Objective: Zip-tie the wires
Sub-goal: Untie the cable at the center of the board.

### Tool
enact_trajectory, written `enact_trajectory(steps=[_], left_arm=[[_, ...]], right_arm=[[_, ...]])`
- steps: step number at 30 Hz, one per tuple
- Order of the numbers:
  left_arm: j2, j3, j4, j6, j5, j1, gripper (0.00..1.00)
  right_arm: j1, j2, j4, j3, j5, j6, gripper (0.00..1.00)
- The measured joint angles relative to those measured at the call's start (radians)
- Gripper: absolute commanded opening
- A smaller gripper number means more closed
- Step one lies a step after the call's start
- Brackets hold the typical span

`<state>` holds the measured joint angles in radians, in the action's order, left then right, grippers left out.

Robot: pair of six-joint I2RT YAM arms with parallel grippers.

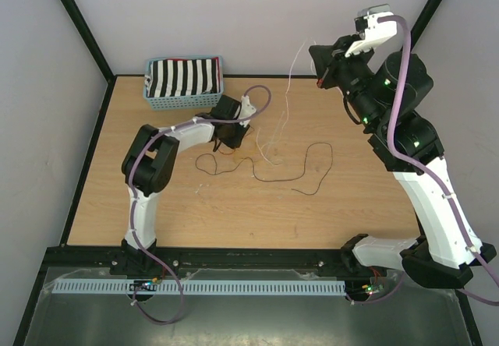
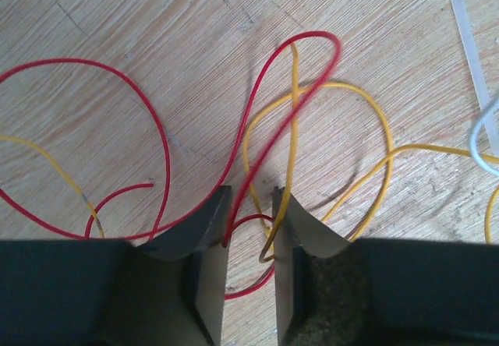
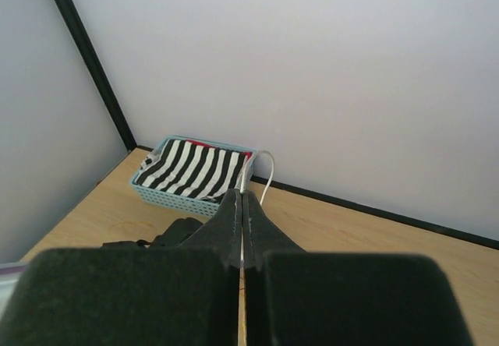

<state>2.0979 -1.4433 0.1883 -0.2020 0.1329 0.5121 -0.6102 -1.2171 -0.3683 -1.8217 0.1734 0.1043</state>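
The wires lie mid-table: a long black one point(image 1: 300, 176) curls to the right. Red point(image 2: 160, 139) and yellow point(image 2: 382, 132) loops lie under my left gripper point(image 1: 231, 135). The left gripper point(image 2: 251, 210) is low over the wood, its jaws narrowed but still apart. A red and a yellow strand run up through the gap, brushing the inner faces, with bare wood showing between. My right gripper point(image 1: 317, 59) is raised high at the back right. It point(image 3: 242, 206) is shut on a thin white wire point(image 3: 263, 167), which hangs down toward the table point(image 1: 286, 89).
A light-blue basket point(image 1: 185, 97) with striped black-and-white cloth point(image 3: 191, 171) stands at the back left, close behind the left wrist. A pale translucent strip point(image 2: 468, 34) lies at the right of the left wrist view. Black frame rails edge the table point(image 1: 234, 221).
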Motion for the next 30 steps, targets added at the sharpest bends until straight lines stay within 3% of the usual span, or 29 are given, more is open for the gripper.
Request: enact_trajectory(steps=[4, 10, 16, 23, 30], left_arm=[[0.009, -0.011, -0.003, 0.01, -0.009, -0.006, 0.0], [0.01, -0.015, -0.003, 0.058, -0.01, -0.047, 0.0], [-0.063, 0.056, 0.037, 0.111, -0.077, -0.15, 0.0], [-0.224, 0.103, 0.098, 0.184, -0.112, -0.326, 0.0], [-0.284, 0.103, 0.124, 0.249, -0.116, -0.512, 0.0]], right_arm=[[0.0, 0.003, 0.0, 0.0, 0.023, -0.011, 0.0], [0.0, 0.017, 0.0, 0.0, 0.099, -0.055, 0.0], [0.0, 0.026, 0.0, 0.0, 0.35, -0.162, 0.0], [0.005, 0.027, 0.021, 0.024, 0.624, -0.283, 0.0], [0.069, 0.003, 0.037, 0.053, 0.789, -0.379, 0.0]])
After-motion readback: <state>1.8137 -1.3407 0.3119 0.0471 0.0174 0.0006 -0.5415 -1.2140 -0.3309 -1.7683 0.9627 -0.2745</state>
